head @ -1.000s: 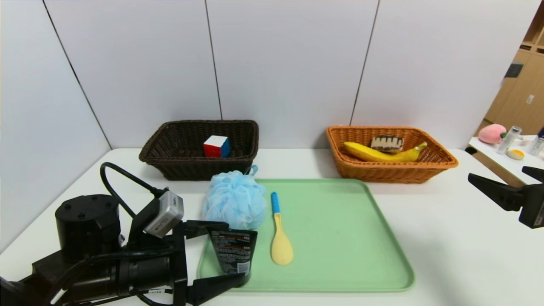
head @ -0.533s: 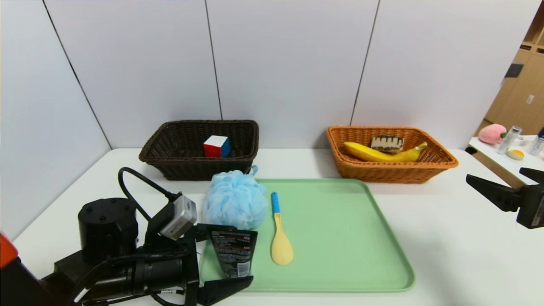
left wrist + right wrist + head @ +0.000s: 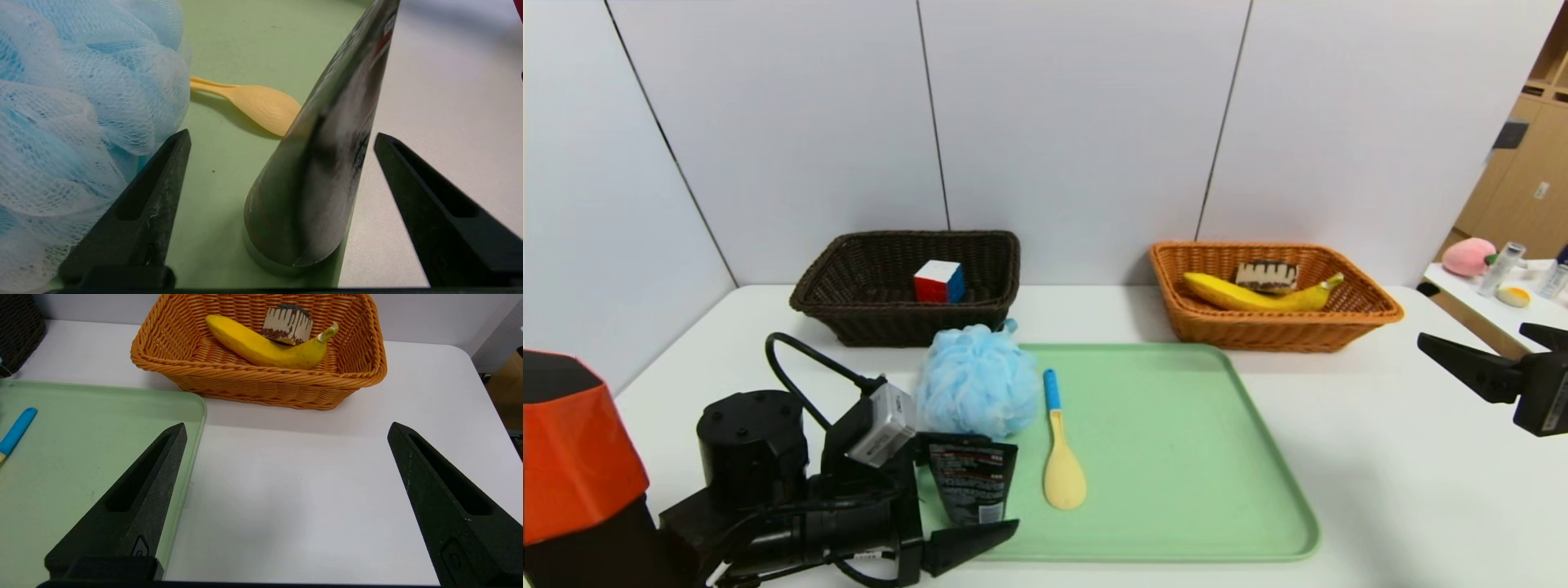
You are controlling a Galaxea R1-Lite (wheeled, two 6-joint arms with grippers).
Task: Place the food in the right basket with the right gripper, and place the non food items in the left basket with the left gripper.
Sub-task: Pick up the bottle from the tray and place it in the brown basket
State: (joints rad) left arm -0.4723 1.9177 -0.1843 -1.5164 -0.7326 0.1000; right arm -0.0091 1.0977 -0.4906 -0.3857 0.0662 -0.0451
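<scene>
Head view: the left tool (image 3: 968, 490) lies low over the surface (image 3: 1380, 457), jaws wide astride the black squeeze tube (image 3: 970, 482) without touching it, having moved right and down since a second ago. The tube's label print is unreadable. The right tool (image 3: 1494, 359) hangs parked, wide open.

Left wrist view: tube (image 3: 322, 163) between the fingers (image 3: 151, 196), bath pouf (image 3: 73, 114) just beside, spoon (image 3: 261, 106) beyond.

Right wrist view: banana (image 3: 265, 347) and cake slice (image 3: 288, 324) in the right basket (image 3: 261, 384) ahead.

tube (image 3: 314, 171) upright on tray (image 3: 249, 45) edge, between left gripper (image 3: 282, 141) fingers, untouched | pouf (image 3: 69, 102) beside tube, against one finger | spoon (image 3: 261, 106) behind tube | worktop (image 3: 445, 94) beside tube
</scene>
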